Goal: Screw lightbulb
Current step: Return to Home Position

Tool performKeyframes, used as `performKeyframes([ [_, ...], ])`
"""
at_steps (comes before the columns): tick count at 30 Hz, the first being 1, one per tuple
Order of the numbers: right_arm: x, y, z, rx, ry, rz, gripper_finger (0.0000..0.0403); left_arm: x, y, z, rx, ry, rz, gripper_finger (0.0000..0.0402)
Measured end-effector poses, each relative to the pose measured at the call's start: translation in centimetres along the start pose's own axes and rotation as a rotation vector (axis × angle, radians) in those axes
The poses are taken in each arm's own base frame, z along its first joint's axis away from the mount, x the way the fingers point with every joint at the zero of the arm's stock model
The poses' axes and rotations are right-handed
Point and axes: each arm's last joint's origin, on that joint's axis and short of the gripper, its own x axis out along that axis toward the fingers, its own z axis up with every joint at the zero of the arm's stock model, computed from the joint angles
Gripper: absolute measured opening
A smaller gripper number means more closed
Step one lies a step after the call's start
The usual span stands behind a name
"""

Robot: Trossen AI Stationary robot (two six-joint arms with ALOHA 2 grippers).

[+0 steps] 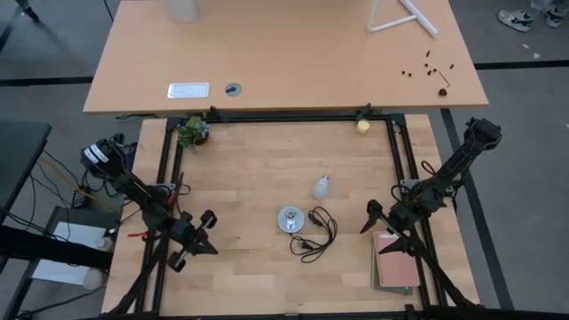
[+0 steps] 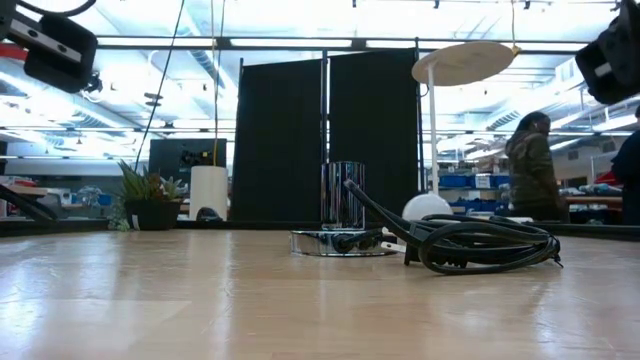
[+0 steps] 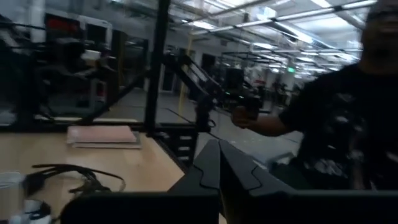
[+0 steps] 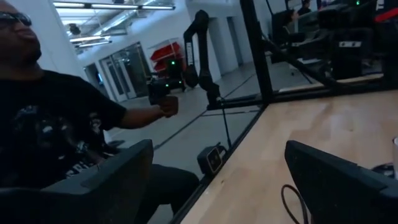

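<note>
The lightbulb is small and white and lies on its side on the wooden table, just beyond the round silvery socket disc. The low view shows the lightbulb behind the socket disc. The disc's black cord lies coiled beside it. My left gripper hovers at the table's near left, shut on nothing; its fingers lie together. My right gripper hovers to the right of the cord, open, fingers wide apart and holding nothing.
A pink notebook lies near my right gripper at the near right. A small potted plant stands at the far left corner and a yellowish ball at the far right. People stand beyond the table's frame.
</note>
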Motion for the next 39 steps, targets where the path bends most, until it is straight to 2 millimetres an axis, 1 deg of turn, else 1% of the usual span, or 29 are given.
performKeyframes([
  [3, 0.0, -0.02, -0.08, -0.004, 0.008, -0.002, 0.0374, -0.01, -0.09, -0.22, 0.006, 0.025, -0.036, 0.0003],
  [7, 0.02, -0.15, -0.07, -0.005, 0.0, -0.035, 0.0374, -0.02, -0.08, -0.51, -0.011, 0.054, -0.04, 0.0003],
  [10, 0.04, -0.16, -0.07, 0.001, -0.001, -0.037, 0.0374, -0.04, -0.03, -0.75, -0.098, 0.079, -0.03, 0.0003],
  [14, 0.05, -0.15, -0.06, 0.001, -0.003, -0.037, 0.0374, -0.05, -0.07, -0.91, -0.278, 0.103, -0.04, 0.0004],
  [16, 0.05, -0.14, -0.05, 0.001, -0.004, -0.036, 0.0374, -0.05, -0.08, -0.85, -0.313, 0.097, -0.039, 0.0004],
  [39, 0.05, -0.15, -0.09, 0.0, 0.001, -0.037, 0.0374, -0.06, -0.06, -0.77, -0.307, 0.096, -0.039, 0.0004],
])
